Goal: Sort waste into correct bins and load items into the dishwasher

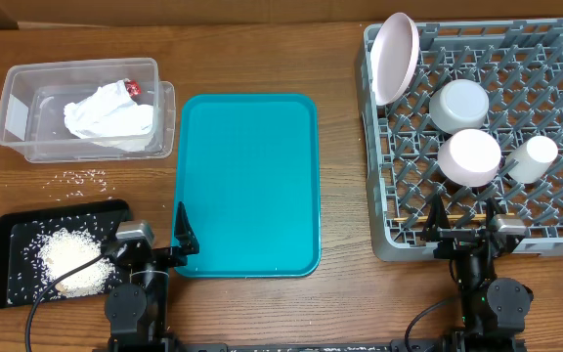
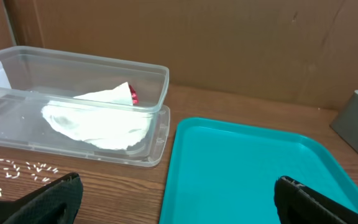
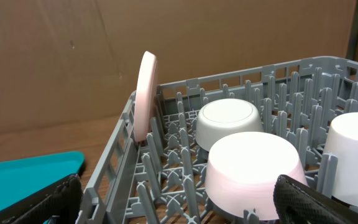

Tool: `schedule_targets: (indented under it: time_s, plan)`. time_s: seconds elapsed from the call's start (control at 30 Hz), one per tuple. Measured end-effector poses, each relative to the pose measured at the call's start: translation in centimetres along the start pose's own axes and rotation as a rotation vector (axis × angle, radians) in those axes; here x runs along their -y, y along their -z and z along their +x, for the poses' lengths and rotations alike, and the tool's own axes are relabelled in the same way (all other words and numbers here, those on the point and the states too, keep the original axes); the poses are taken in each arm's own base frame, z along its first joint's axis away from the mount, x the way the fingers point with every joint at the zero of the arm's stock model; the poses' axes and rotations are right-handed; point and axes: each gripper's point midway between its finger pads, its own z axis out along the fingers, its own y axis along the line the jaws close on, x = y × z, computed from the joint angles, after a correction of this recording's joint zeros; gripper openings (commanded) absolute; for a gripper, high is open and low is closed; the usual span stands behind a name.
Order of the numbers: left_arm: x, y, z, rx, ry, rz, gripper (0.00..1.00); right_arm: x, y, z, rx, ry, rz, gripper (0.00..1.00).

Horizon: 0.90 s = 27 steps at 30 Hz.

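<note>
The crumpled white napkin [image 1: 108, 114] with a small red scrap [image 1: 133, 89] lies in the clear tub [image 1: 18, 98]; it also shows in the left wrist view [image 2: 98, 118]. A rice pile [image 1: 71, 261] sits in the black tray [image 1: 8, 235]. Loose rice grains [image 1: 84, 179] lie on the table. The grey rack [image 1: 384, 210] holds the pinkish plate [image 1: 395, 57] upright, the grey-green bowl [image 1: 458, 105], the white bowl [image 1: 469, 156] and the white cup [image 1: 531, 158], all upside down. My left gripper [image 1: 169, 249] is open and empty at the teal tray's front left corner. My right gripper [image 1: 467, 233] is open and empty at the rack's front edge. Chopsticks lie along the rack's front.
The empty teal tray [image 1: 247, 181] lies in the middle, between the tub and the rack. A brown cardboard wall stands behind the table in both wrist views.
</note>
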Motion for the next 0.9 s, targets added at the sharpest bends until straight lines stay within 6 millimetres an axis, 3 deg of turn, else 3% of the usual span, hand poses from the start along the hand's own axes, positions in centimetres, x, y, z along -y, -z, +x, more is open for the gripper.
schedule_targets:
  time_s: [0.9]
  plan:
    - [0.01,0.0,0.0,0.0,-0.11,0.0,1.0,0.0,0.0,0.01,0.0,0.0,0.0,1.0]
